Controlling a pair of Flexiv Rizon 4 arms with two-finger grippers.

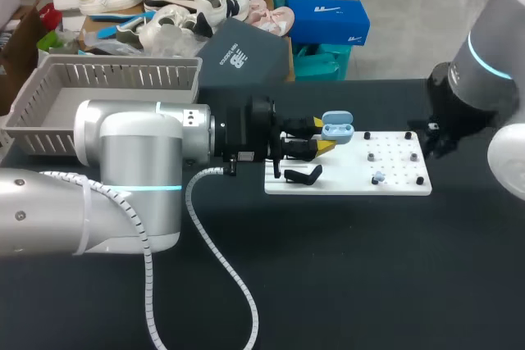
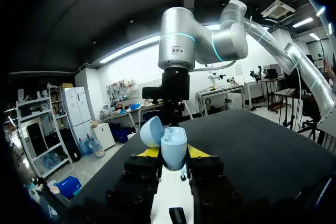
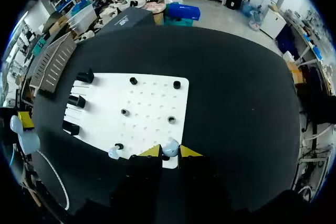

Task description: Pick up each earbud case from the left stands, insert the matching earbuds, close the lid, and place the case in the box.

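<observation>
My left gripper (image 1: pixel 326 142) is shut on a light blue earbud case (image 1: pixel 336 125) and holds it over the left end of the white board (image 1: pixel 402 188). In the left wrist view the case (image 2: pixel 174 149) stands between the yellow fingertips with its lid (image 2: pixel 151 131) open. My right gripper (image 1: pixel 433 142) hangs by the board's right end. In its wrist view a pale blue earbud (image 3: pixel 169 148) sits between its yellow tips, both touching it. A second earbud (image 3: pixel 113 153) lies near the board's front edge (image 1: pixel 379 178).
Black stands (image 1: pixel 303 175) sit on the board's left part (image 3: pixel 77 101), and small pegs (image 3: pixel 171 119) dot the rest. A grey slatted basket (image 1: pixel 115 65) stands at the back left. A dark box (image 1: pixel 242 59) lies behind the left gripper. My left arm's cable (image 1: pixel 225 272) trails across the front.
</observation>
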